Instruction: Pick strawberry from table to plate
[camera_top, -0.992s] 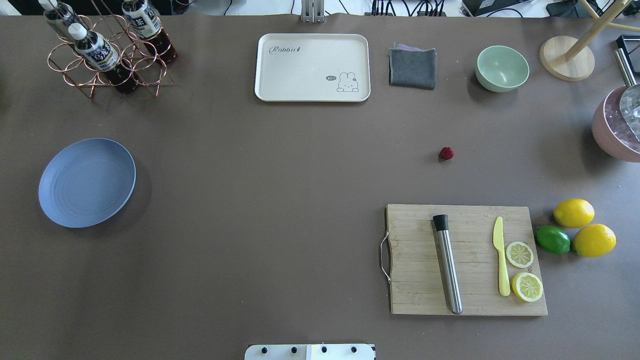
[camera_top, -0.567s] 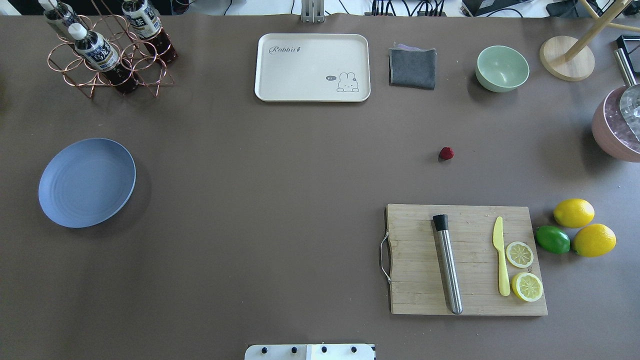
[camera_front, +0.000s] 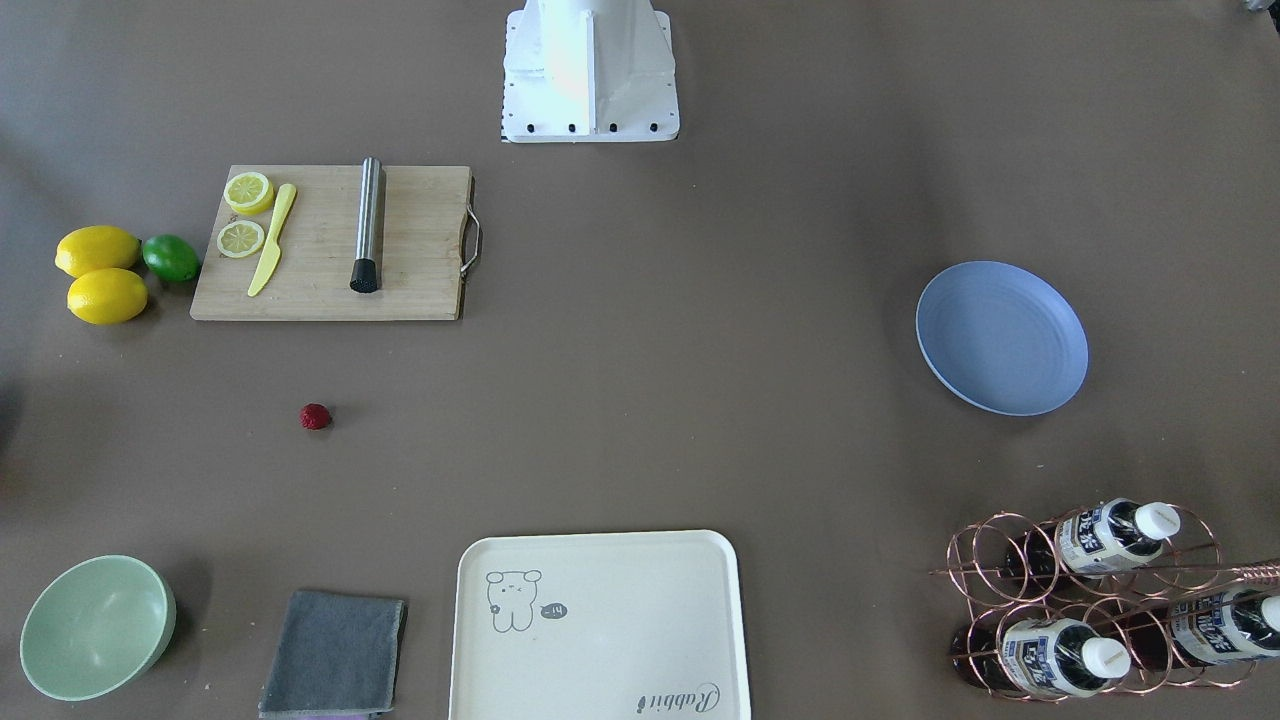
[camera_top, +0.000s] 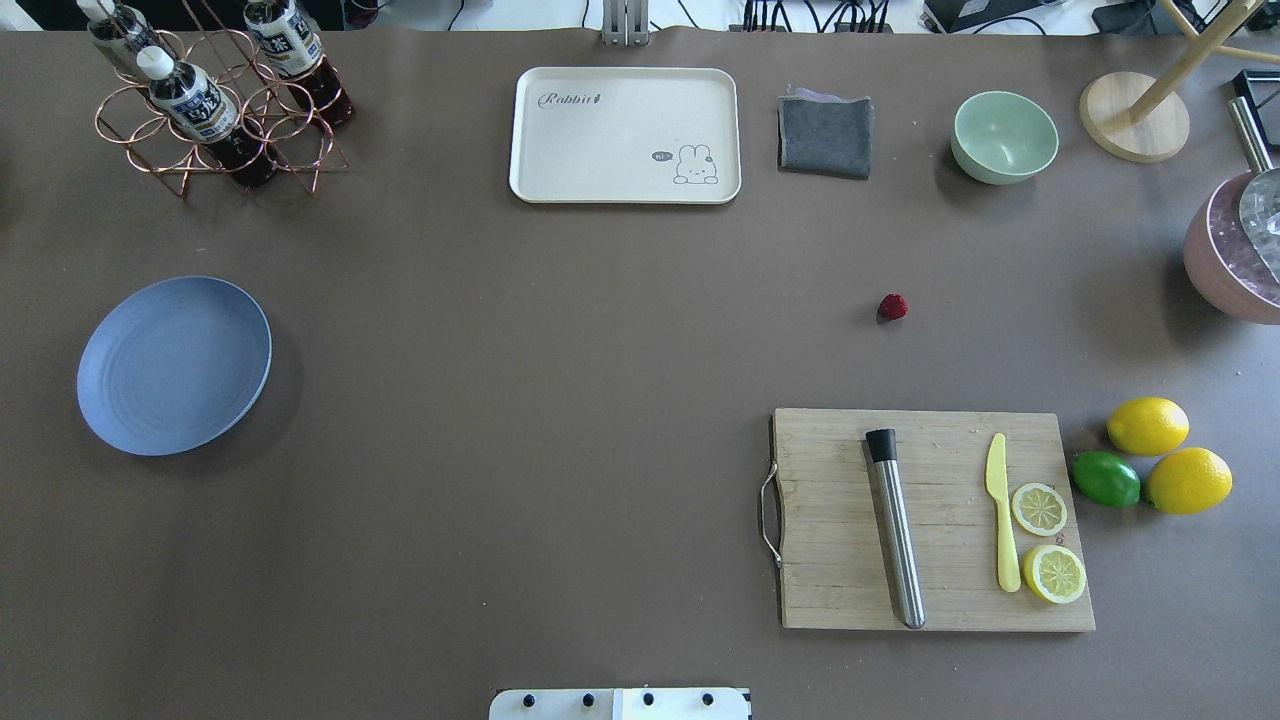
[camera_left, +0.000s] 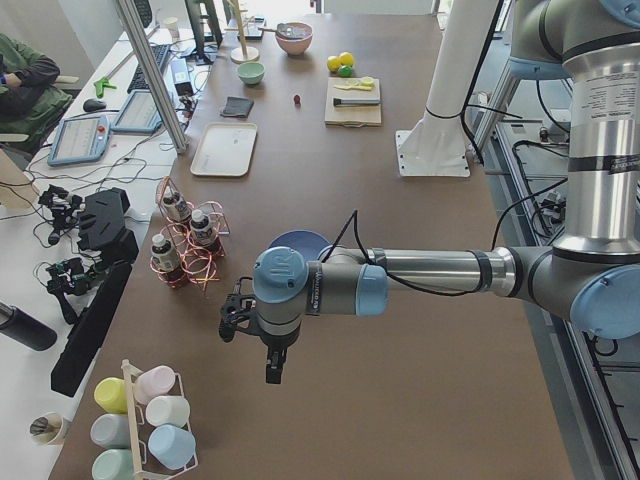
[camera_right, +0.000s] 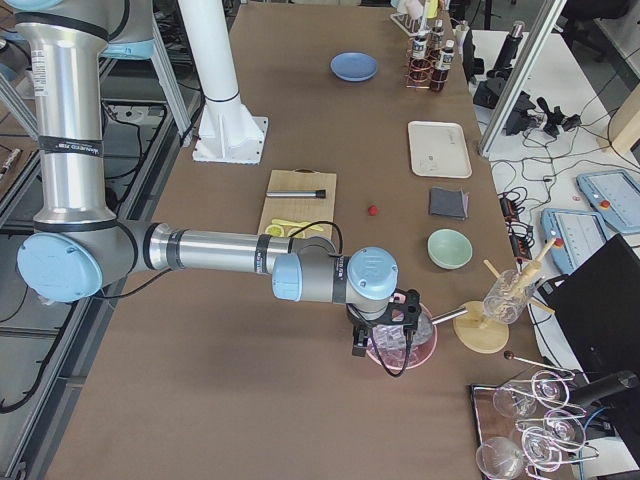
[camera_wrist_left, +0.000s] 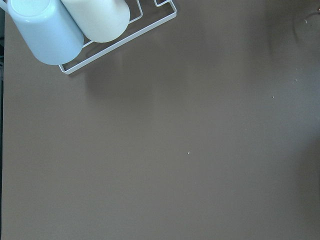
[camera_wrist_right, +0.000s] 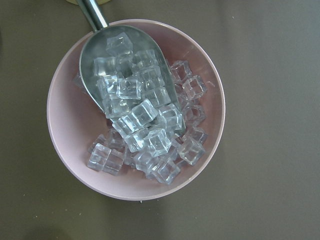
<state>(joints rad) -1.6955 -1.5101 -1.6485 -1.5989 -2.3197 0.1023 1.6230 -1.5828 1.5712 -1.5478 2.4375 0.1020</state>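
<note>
The strawberry (camera_top: 893, 306) (camera_front: 315, 416), a tiny dark-red berry, lies alone on the grey-brown table (camera_top: 560, 350), right of centre in the overhead view. The blue plate (camera_top: 174, 365) (camera_front: 1002, 337) sits empty far to the left. Neither gripper appears in the overhead or front views. My left gripper (camera_left: 234, 320) hangs beyond the plate at the table's left end; only the exterior left view shows it, so I cannot tell its state. My right gripper (camera_right: 392, 338) hovers over a pink bowl at the right end, far from the strawberry, and I cannot tell its state either.
A bamboo cutting board (camera_top: 830, 500) with a metal muddler, yellow knife and lemon slices lies near the strawberry, with lemons (camera_top: 1147, 425) and a lime beside it. A cream tray (camera_top: 625, 135), grey cloth, green bowl (camera_top: 1004, 136) and bottle rack (camera_top: 215, 110) line the far edge. The pink bowl (camera_wrist_right: 65, 125) holds ice and a scoop.
</note>
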